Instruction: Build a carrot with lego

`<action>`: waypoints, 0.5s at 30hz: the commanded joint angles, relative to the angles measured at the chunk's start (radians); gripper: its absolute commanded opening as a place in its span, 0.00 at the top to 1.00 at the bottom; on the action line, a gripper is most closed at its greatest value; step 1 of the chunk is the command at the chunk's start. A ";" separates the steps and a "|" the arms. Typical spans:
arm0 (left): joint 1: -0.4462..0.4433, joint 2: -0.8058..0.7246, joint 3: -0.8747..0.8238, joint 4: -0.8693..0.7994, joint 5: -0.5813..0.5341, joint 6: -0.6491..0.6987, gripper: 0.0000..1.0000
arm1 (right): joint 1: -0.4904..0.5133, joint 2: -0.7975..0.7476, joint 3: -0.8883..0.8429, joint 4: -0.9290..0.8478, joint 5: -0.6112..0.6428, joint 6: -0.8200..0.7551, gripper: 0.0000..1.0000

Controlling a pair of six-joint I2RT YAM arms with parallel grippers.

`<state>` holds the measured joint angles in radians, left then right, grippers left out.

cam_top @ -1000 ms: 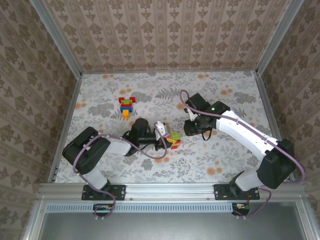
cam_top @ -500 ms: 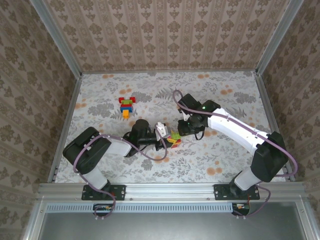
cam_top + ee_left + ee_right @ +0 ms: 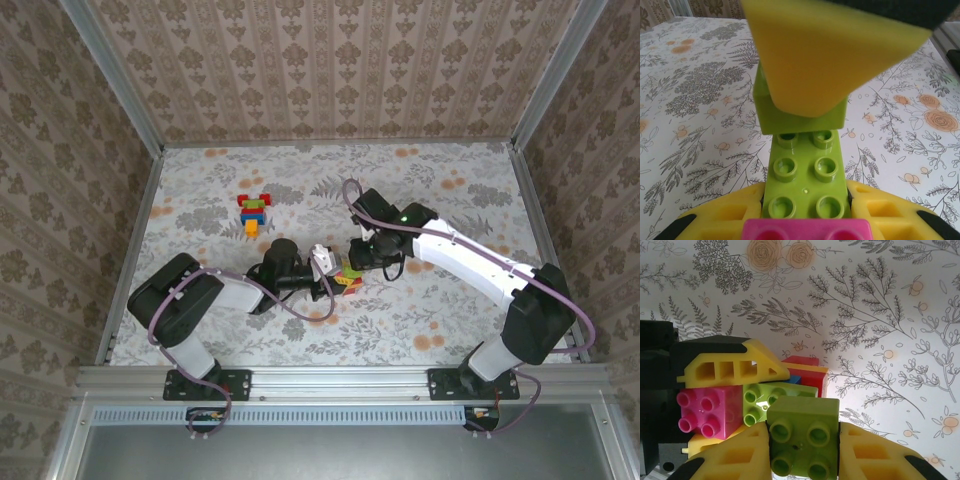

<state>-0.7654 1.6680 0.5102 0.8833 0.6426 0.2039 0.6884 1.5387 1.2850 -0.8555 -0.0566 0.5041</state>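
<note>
My left gripper [image 3: 335,275] [image 3: 807,202] is shut on a lego stack [image 3: 347,277]: a light green oblong brick [image 3: 807,172] [image 3: 771,396] with a magenta brick [image 3: 807,231] [image 3: 705,407] on it, and red [image 3: 807,371] and blue bricks behind. My right gripper [image 3: 357,262] [image 3: 802,442] is shut on a light green square brick [image 3: 802,432] [image 3: 805,120]. That brick rests against the far end of the oblong one. A yellow finger [image 3: 825,55] of the right gripper covers its top in the left wrist view.
A second small stack of red, green, blue and orange bricks [image 3: 253,212] stands at the back left of the flowered table [image 3: 450,190]. Metal rails and patterned walls [image 3: 330,60] close in the table on three sides.
My right gripper has moved left and toward the left gripper, bringing the green square brick up against the held stack. The left arm has stayed in place.
</note>
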 commanded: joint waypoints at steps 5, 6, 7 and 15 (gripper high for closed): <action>-0.002 0.035 -0.025 -0.065 -0.052 0.043 0.71 | 0.012 0.013 -0.041 0.031 0.013 0.049 0.82; -0.003 0.033 -0.025 -0.067 -0.053 0.045 0.71 | 0.014 0.012 -0.043 0.033 0.014 0.052 0.82; -0.003 0.033 -0.026 -0.068 -0.051 0.047 0.71 | 0.016 0.014 -0.045 0.033 0.019 0.054 0.82; -0.004 0.043 -0.023 -0.066 -0.046 0.045 0.71 | 0.020 0.013 -0.065 0.042 0.059 0.072 0.82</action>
<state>-0.7662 1.6714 0.5102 0.8898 0.6308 0.2070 0.7006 1.5402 1.2453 -0.8085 -0.0372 0.5537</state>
